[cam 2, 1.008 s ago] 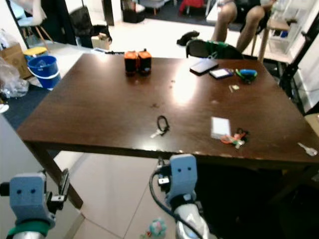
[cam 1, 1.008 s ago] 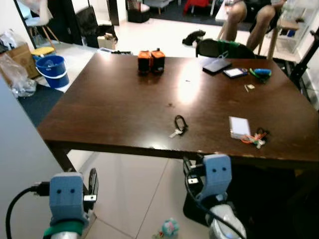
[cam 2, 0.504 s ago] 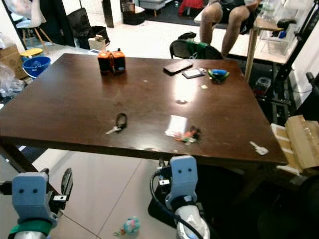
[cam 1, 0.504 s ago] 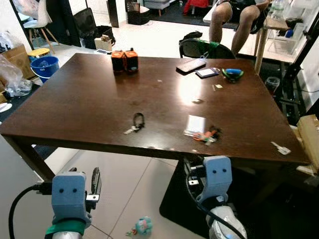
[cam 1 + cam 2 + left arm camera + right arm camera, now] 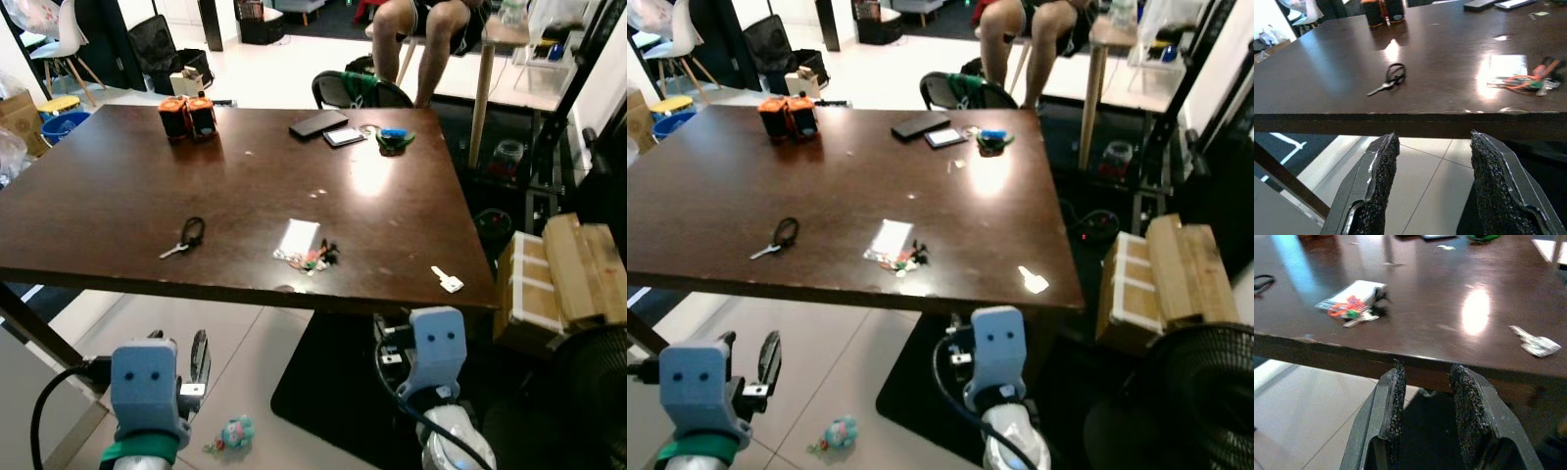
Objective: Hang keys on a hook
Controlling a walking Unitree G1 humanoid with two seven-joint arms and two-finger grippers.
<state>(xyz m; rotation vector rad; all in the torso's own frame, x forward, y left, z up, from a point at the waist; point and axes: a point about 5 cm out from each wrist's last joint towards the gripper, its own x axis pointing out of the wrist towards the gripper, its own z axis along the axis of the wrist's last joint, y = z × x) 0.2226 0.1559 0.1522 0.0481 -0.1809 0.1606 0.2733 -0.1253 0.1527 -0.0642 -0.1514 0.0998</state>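
Head view first: the dark wooden table [image 5: 118,196] is the landmark. A key on a black loop [image 5: 186,235] lies near its front edge, a second bunch of keys with orange and green tags [image 5: 315,257] further along that edge beside a white card [image 5: 298,236], and a loose key [image 5: 447,281] by the front corner. Tiled floor below the edge is open except for a small toy [image 5: 232,432]. A cardboard box [image 5: 558,284] crowds the table's right side.

Left wrist: left gripper [image 5: 1434,147] is in front of the edge, fingers spread wide, holding nothing.

Right wrist: right gripper [image 5: 1426,377], narrow gap, empty too.
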